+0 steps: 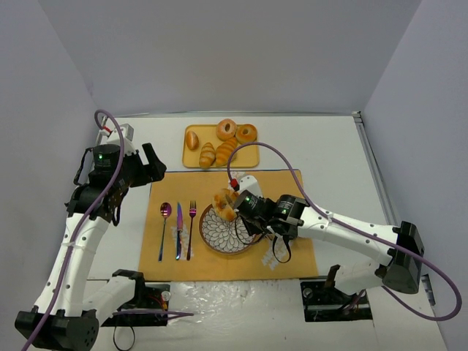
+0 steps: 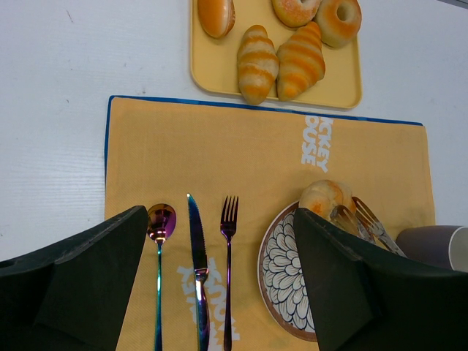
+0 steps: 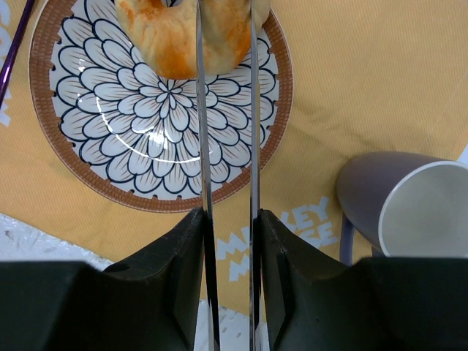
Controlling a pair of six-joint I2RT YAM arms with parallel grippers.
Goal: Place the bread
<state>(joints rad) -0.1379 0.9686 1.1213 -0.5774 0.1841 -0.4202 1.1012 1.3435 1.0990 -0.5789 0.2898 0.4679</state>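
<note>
Through the right wrist camera, the right end effector (image 3: pixel 227 241) is clamped tight on a pair of tongs (image 3: pixel 201 131). Their two thin blades pinch the bread (image 3: pixel 175 36) over the far rim of the plate (image 3: pixel 80 146). I can't tell whether the bread rests on the plate or hangs just above it. That spot worries me. Let go this close to the rim and the roll could tip off onto the mat (image 3: pixel 351 66). The narrow blades could also twist it loose early. One cup (image 3: pixel 409 212) sits just beside the plate, and a careless retreat of that arm could knock it.

From the left wrist camera, the left end effector (image 2: pixel 219 216) has its jaws spread wide with nothing between them, and it is well away from the food. Below it lie one spoon (image 2: pixel 161 219), one knife (image 2: pixel 194 241) and one fork (image 2: pixel 229 216), side by side on the mat just left of the plate. A bread rolling off would end up among them. The tray (image 2: pixel 208 77) beyond the mat holds five pieces: two croissants (image 2: pixel 256 62), two ring doughnuts (image 2: pixel 340 18) and one bun (image 2: pixel 216 14).

From above, the count holds. There are five pieces on the one tray (image 1: pixel 189 162) and a sixth bread (image 1: pixel 224 202) in the tongs, plus one plate (image 1: pixel 232 241), one mat (image 1: pixel 285 256) and one cup (image 1: pixel 247 183). They all sit on the white surface (image 1: pixel 329 146). The left end effector (image 1: pixel 151 165) is off to the left side, well apart from the plate.
</note>
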